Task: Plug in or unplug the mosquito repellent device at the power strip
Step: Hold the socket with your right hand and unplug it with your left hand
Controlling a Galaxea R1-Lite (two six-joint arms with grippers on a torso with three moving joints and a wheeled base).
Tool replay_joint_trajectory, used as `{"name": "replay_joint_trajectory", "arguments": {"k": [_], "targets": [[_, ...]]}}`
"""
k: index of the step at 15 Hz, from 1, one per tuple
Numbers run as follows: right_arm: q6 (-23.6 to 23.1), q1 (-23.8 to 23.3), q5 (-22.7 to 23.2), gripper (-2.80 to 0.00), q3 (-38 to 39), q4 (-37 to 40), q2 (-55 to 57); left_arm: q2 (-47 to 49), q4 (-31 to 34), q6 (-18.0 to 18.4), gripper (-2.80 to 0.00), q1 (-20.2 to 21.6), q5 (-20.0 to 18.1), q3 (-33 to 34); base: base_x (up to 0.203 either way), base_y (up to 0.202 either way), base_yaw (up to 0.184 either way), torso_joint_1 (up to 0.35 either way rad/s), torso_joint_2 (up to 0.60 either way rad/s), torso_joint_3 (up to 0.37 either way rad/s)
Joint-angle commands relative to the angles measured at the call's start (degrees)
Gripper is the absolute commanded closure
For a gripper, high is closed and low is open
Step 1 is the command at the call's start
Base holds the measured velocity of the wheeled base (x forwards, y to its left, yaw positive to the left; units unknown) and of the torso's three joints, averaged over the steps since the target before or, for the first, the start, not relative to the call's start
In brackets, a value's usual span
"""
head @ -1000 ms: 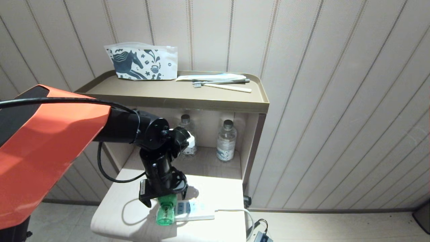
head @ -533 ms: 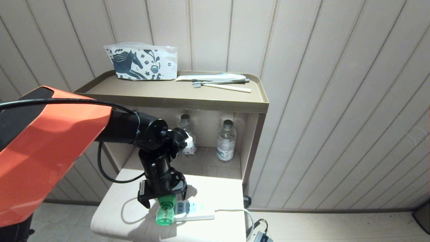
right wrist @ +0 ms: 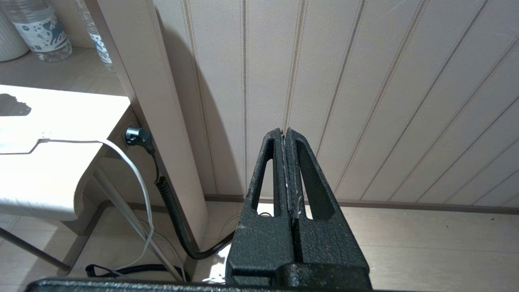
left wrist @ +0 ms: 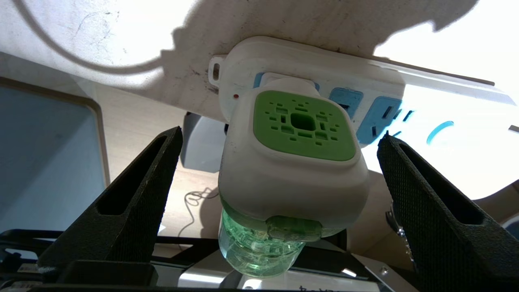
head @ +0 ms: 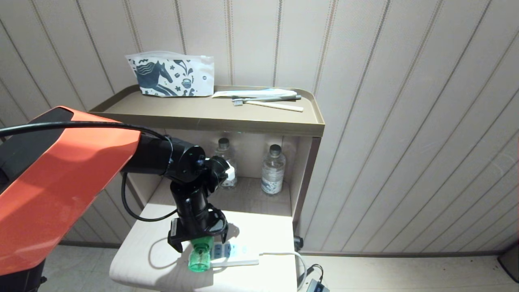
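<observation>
Seemingly I've got the mosquito repellent device (left wrist: 292, 162) seated in the end socket of the power strip (left wrist: 365, 81), my left gripper (left wrist: 279, 162) spread wide around it untouched, right gripper (right wrist: 287, 170) pressed together, leaving only withdrawal.

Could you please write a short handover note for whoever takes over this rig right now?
Left gripper: open, its fingers either side of the mosquito repellent device, touching nothing.
Right gripper: shut, empty, parked off to the side facing the wall.
Device: seated in the end socket of the power strip on the low table.
Done: the device sits in the socket, not gripped.
Left: back the left arm away if plugging in was the aim; otherwise grip and pull.
</observation>
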Motion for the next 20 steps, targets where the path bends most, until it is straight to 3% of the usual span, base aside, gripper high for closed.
{"name": "replay_joint_trajectory", "arguments": {"k": [1, 6, 7, 20], "targets": [[0.0, 0.01, -0.01, 0.0, 0.0, 0.0, 0.08, -0.1, 0.25, -0.28, -2.8, 0.0, 0.03, -0.07, 0.0, 0.0, 0.0, 0.0, 0.0, 0.0], [0.0, 0.01, -0.01, 0.0, 0.0, 0.0, 0.08, -0.19, -0.1, 0.16, -2.8, 0.0, -0.06, -0.05, 0.0, 0.0, 0.0, 0.0, 0.0, 0.0], [0.0, 0.01, -0.01, 0.0, 0.0, 0.0, 0.08, -0.19, -0.1, 0.24, 0.0, 0.0, -0.06, 0.1, 0.0, 0.0, 0.0, 0.0, 0.0, 0.0], [-0.61, 0.01, 0.08, 0.0, -0.18, 0.09, 0.08, -1.07, 0.42, 0.16, 0.0, -0.35, 0.29, 0.1, 0.0, 0.0, 0.0, 0.0, 0.0, 0.0]]}}
